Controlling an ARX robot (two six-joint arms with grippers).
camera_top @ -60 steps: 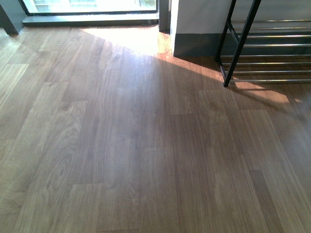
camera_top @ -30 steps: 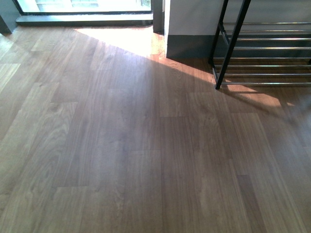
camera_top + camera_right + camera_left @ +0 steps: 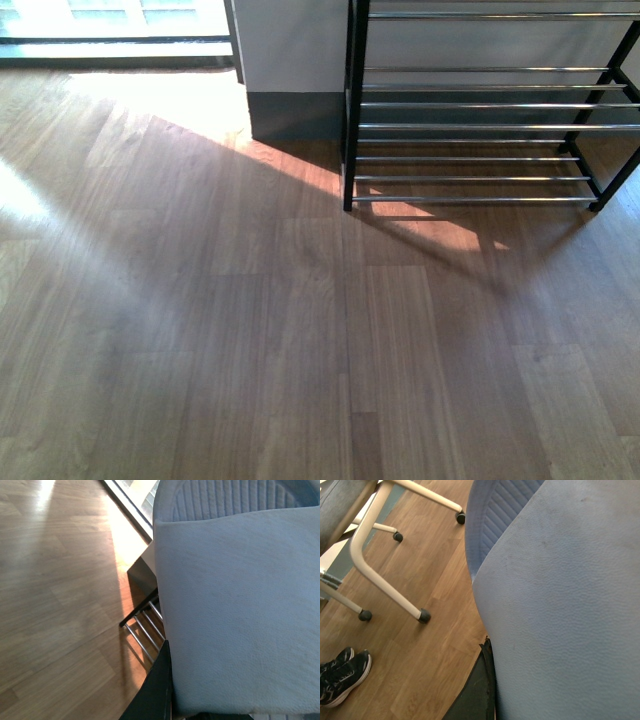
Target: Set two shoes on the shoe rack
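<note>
The left pincer [image 3: 481, 685] shows only as one dark finger. The finger lies flat against the edge of the first shoe [image 3: 560, 605], so the pincer is pinching that shoe. The shoe is very close to the camera and fills half of the left wrist view. It looks pale blue-grey and a bit bumpy, with a ribbed part at one end. It hangs high over the floor [image 3: 435, 580].

Far under it are the cream legs of a chair [image 3: 390, 587] with small black wheels. A pair of black shoes [image 3: 342, 675] sits on the floor near those legs.

The right pincer [image 3: 157, 685] looks just the same. One dark finger presses on the edge of the second shoe [image 3: 235, 605], so it is pinching that one. This shoe is pale grey with the same ribbed part, and it is also up in the air. Under it I can see one corner of the rack [image 3: 145, 630] on the floor.

In the front view the rack [image 3: 350, 120] stands ahead and to the right, against the wall [image 3: 290, 50]. It has black posts and thin silver bars in rows. Through the bars I see only wall and floor. Sun makes a bright patch [image 3: 430, 230] on the floor by its foot. A window [image 3: 110, 15] is far off to the left.
</note>
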